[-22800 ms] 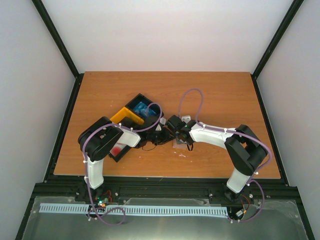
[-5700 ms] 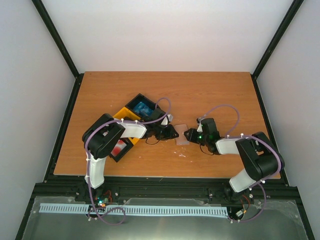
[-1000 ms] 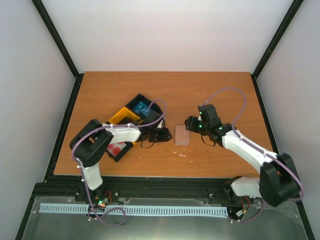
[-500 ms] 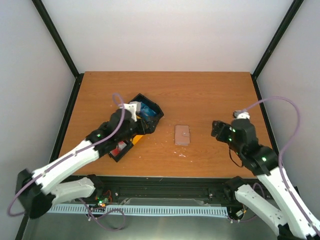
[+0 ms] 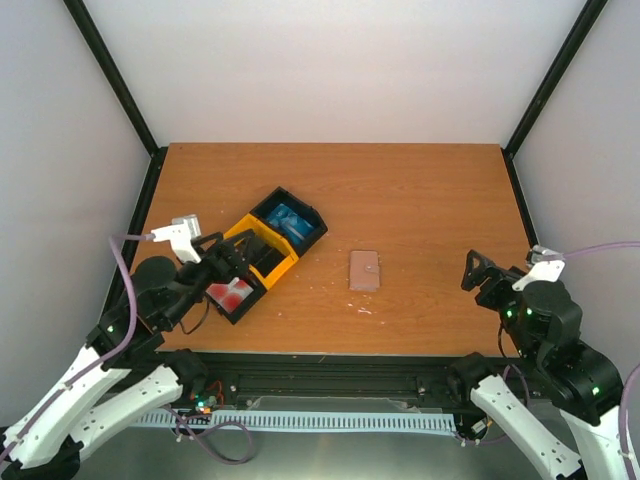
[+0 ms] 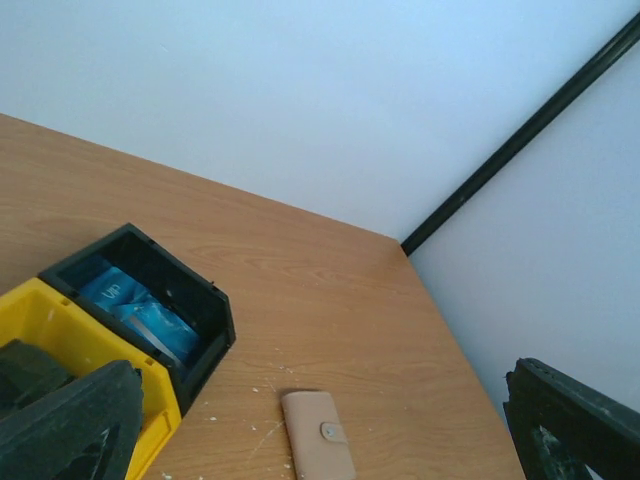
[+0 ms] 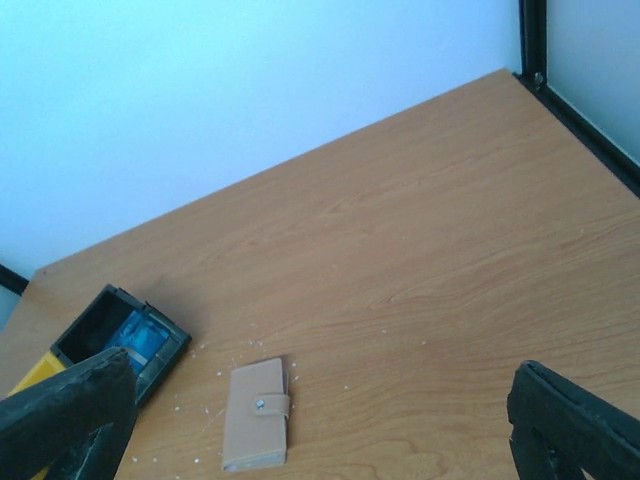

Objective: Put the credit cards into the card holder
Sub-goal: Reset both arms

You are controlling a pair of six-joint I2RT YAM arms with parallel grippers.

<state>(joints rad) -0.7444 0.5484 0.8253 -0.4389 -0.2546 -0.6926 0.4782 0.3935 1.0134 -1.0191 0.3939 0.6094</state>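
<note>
Bare wood rings the card holder; bins crowd the left.
The table lies open on every side of the flat holder. To its left three bins touch in a diagonal row: far black bin, yellow bin, near black bin. The left gripper hangs above that row; the right gripper is well apart, near the right edge.
</note>
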